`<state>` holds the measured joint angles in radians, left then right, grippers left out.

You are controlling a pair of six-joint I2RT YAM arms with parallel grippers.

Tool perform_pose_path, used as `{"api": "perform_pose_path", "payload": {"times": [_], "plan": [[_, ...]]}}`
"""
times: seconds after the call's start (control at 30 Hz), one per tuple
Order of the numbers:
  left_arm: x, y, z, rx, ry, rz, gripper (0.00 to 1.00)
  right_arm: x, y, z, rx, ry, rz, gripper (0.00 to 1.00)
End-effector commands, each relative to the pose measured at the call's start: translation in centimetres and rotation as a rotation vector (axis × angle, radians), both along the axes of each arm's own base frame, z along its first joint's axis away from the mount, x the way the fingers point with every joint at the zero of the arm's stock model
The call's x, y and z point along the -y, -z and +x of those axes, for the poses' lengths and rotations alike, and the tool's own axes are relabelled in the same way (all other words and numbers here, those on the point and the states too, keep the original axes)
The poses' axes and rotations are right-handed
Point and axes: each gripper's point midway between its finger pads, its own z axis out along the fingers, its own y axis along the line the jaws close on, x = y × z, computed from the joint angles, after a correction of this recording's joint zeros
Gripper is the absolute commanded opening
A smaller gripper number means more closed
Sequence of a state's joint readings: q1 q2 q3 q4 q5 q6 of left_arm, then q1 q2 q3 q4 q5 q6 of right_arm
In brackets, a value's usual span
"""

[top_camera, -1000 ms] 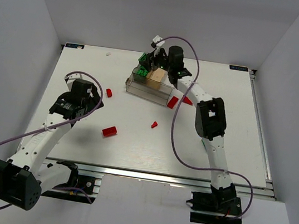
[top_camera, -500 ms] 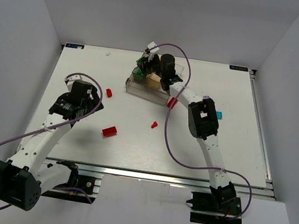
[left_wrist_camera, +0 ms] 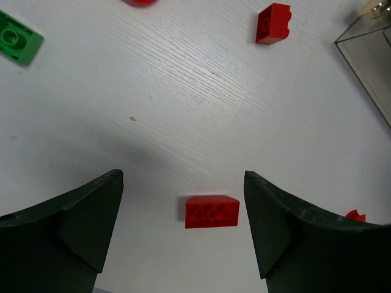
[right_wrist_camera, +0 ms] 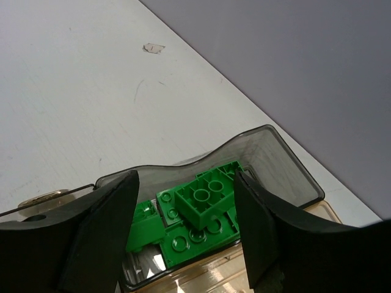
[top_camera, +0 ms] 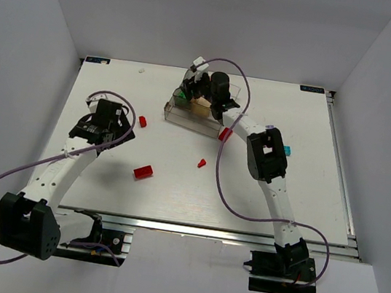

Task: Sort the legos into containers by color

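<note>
My right gripper (right_wrist_camera: 186, 174) hangs open over the end compartment of the clear tray (right_wrist_camera: 269, 146), at the far middle of the table (top_camera: 192, 122). An upturned green brick (right_wrist_camera: 204, 198) lies loose on several other green legos there, with a gap to each finger. My left gripper (left_wrist_camera: 183, 177) stands open well above the table, with a red brick (left_wrist_camera: 211, 211) lying free beyond its fingers. A second red brick (left_wrist_camera: 272, 23) and a green one (left_wrist_camera: 18, 38) lie farther out. From above, the left gripper (top_camera: 116, 114) is at the left, next to a red brick (top_camera: 142, 121).
Loose red bricks lie mid-table (top_camera: 143, 172) (top_camera: 202, 163) and against the tray's near right corner (top_camera: 224, 134). A cyan brick (top_camera: 287, 151) lies beside the right arm. The tray's corner (left_wrist_camera: 372, 55) shows at the left wrist view's right edge. Grey walls enclose the table.
My right gripper came down over the tray's green compartment and opened, leaving the green brick on the pile. My left arm shifted slightly, its gripper still open.
</note>
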<state>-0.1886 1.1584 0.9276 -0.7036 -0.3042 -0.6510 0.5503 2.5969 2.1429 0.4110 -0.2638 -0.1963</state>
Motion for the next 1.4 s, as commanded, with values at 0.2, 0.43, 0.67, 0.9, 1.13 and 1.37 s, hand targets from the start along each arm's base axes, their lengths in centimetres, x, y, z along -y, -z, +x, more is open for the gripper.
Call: {"api": "perform_pose_path", "payload": {"times": [0.2,0.43,0.67,0.9,1.13,1.37], "plan": [[-3.6,0.5,1.3,-0.040,-0.116,0.008,0.79,3.4,-13.7,-3.0,0.091,-0.053,0.096,0.65],[-7.9,2.9,0.6,-0.121,-0.266,-0.034,0.52,9.8,-15.2,-10.8,-0.130,-0.208,0.107,0.54],[-11.3,5.0,-1.2,-0.159,-0.453,-0.098,0.81,15.5,-13.4,-18.3,-0.280,-0.371,0.047,0.89],[-13.8,7.6,1.1,-0.165,-0.510,-0.144,0.82,19.1,-12.0,-20.1,-0.292,-0.362,0.030,0.89],[-16.4,9.3,3.6,-0.209,-0.543,-0.141,0.82,20.6,-12.0,-20.0,-0.313,-0.341,0.049,0.89],[-18.5,10.2,4.7,-0.230,-0.561,-0.132,0.78,21.4,-11.4,-20.3,-0.338,-0.317,0.044,0.88]]}}
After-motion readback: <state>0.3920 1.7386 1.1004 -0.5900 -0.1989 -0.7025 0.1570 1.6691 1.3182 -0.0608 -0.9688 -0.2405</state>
